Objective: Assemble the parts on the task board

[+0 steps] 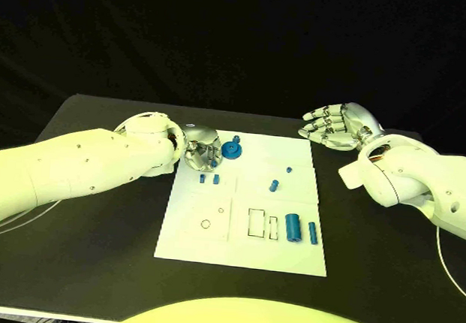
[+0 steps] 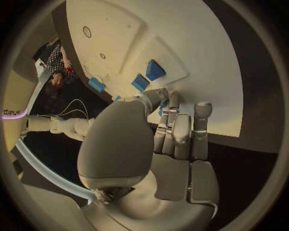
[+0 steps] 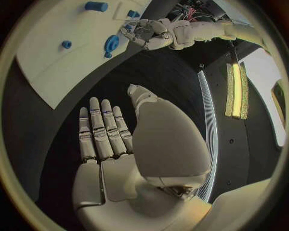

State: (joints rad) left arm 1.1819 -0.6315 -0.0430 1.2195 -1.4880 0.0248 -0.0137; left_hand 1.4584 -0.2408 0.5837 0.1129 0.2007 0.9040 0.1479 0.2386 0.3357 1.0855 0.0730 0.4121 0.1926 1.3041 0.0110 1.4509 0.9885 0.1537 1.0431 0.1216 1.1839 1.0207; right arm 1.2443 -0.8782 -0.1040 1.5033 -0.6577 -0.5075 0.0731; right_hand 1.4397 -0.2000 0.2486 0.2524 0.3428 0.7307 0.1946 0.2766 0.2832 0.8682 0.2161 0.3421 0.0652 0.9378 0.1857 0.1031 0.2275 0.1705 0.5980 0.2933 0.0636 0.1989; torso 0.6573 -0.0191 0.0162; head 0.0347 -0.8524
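The left robot hand (image 1: 199, 148) sits over the board's (image 1: 243, 238) far-left corner, fingers curled toward a round blue disc part (image 1: 232, 148) just to its right. It seems to touch a small blue part, but I cannot tell whether it has a grip. The right robot hand (image 1: 339, 126) hovers open and empty, fingers spread, over the tabletop (image 1: 98, 219) beyond the board's far-right corner, well apart from the parts. So the left hand is nearer. The disc lies flat on the board, its flat face turned up. Two blue cylinders (image 1: 301, 232) lie near the right edge, long axes running near to far.
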